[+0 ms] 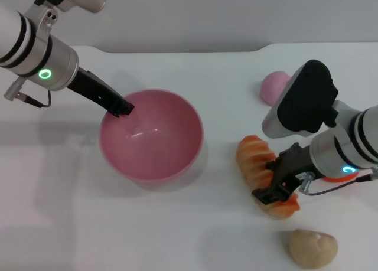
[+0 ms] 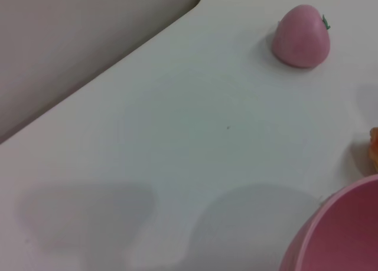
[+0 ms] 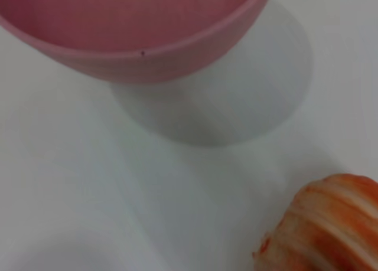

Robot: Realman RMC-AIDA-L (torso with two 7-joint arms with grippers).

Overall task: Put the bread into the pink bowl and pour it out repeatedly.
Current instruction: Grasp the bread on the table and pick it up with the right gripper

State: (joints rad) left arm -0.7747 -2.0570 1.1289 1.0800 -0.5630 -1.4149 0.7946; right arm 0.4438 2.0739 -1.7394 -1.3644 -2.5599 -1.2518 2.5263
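The bread [image 1: 260, 170] lies on the white desk [image 1: 177, 235] at lower right of the head view, right of the pink bowl [image 1: 151, 135]. The right gripper [image 1: 276, 194] is down on its near end, jaws still wide open but closing on the loaf. The left gripper [image 1: 121, 108] sits at the bowl's upper-left rim; whether its jaws clamp the rim I cannot tell. This looks like the pick-up step; next comes lifting the loaf and carrying it over the bowl. Neither wrist view shows any jaws.
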